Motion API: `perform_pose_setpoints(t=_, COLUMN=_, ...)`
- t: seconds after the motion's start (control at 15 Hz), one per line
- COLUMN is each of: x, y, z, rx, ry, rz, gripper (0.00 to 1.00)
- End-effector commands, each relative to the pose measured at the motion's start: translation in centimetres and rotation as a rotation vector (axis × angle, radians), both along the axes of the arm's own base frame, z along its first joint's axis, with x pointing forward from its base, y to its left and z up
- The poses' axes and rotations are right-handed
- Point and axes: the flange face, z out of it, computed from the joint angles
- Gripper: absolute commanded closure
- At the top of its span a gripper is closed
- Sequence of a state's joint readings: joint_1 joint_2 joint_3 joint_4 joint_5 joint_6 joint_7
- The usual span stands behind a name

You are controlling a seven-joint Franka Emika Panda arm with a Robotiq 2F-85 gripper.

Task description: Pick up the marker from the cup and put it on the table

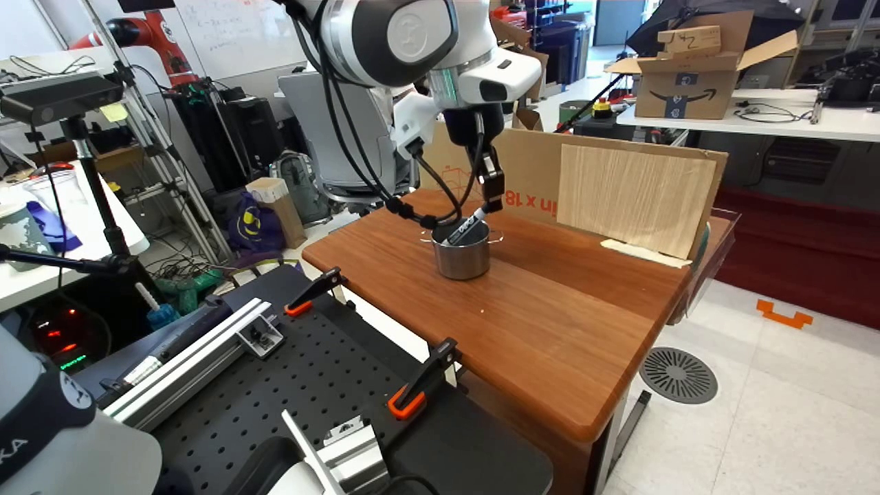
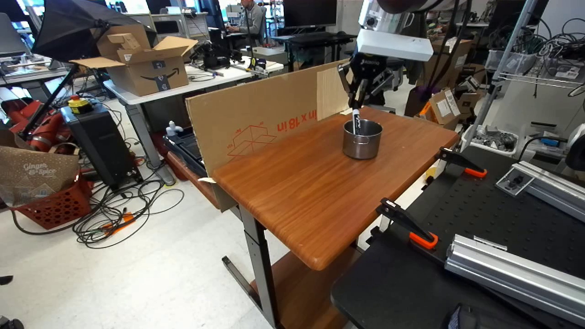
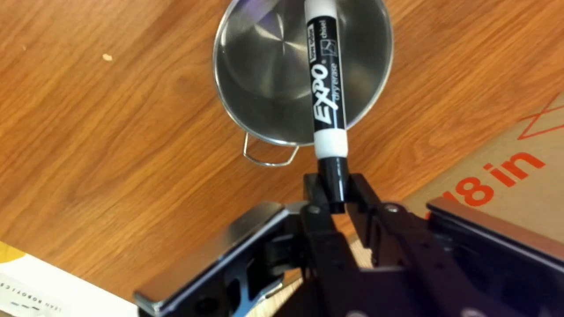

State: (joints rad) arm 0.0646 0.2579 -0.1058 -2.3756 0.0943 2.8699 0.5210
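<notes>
The marker is a black and white Expo pen [image 3: 326, 83] with a black cap; no reddish part shows. The cup is a small grey metal pot [image 1: 463, 262] with wire handles, upright on the reddish-brown wooden table [image 1: 550, 309]. It also shows in an exterior view [image 2: 361, 147] and the wrist view [image 3: 273, 83]. My gripper [image 3: 333, 189] is shut on the cap end, above and beside the pot's rim. In both exterior views the marker [image 1: 466, 229] [image 2: 356, 121] hangs tilted with its lower end inside the pot. Whether that end touches the pot's bottom is hidden.
A cardboard panel [image 2: 256, 123] with a pale wood board [image 1: 636, 196] stands along one edge of the table. Black clamps with orange pads [image 1: 412, 399] sit on the black perforated bench [image 1: 275, 392] beside the table. Arm cables [image 1: 440, 213] hang close to the pot.
</notes>
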Motion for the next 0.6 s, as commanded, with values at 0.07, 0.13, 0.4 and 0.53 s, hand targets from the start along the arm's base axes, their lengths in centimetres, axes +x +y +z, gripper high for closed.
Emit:
perform_pose_setpoints(t=0.07, x=-0.9, y=0.1, z=4.8, rx=0.031, ry=-0.062, rz=0.009, gripper=0.95)
perform_pose_setpoints(t=0.13, x=-0.8, y=0.2, z=6.4, rx=0.043, ry=-0.092, rz=0.004, gripper=0.95)
perform_pose_setpoints(t=0.4, x=-0.6, y=0.5, z=10.2, rx=0.099, ry=-0.167, rz=-0.056, gripper=0.95)
perform_pose_setpoints(t=0.53, x=-0.5, y=0.8, z=10.0, rx=0.123, ry=-0.175, rz=-0.097, gripper=0.95)
